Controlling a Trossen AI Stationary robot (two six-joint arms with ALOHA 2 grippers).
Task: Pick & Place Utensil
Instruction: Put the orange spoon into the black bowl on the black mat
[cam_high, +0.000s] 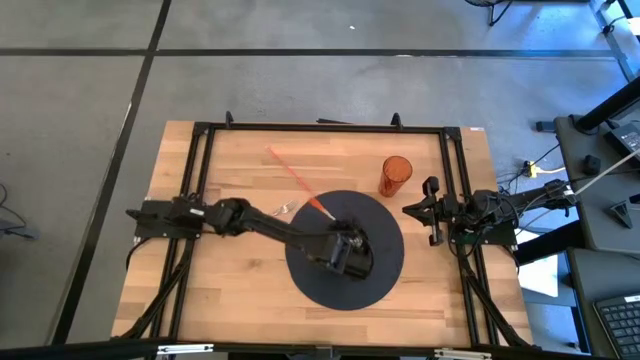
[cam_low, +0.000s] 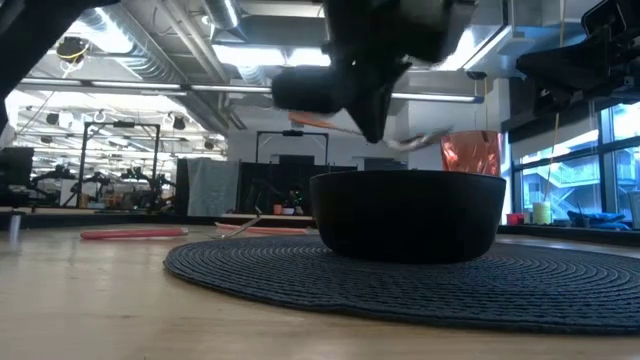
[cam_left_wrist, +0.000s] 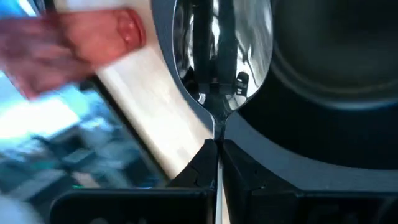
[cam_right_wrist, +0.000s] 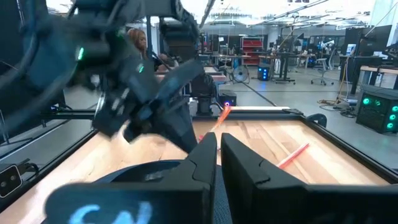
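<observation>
Spoon (cam_left_wrist: 221, 56) polished mirror-bright metal. Bowl (cam_low: 406, 214) matt black, smooth. Placemat (cam_low: 420, 283) dark woven cord, rough ribbed. Tabletop (cam_high: 235, 170) light wood, smooth planks. Cup (cam_high: 395, 175) translucent orange plastic.

Grey concrete floor (cam_high: 80, 120); bright ceiling lights (cam_low: 250, 55) overhead.
</observation>
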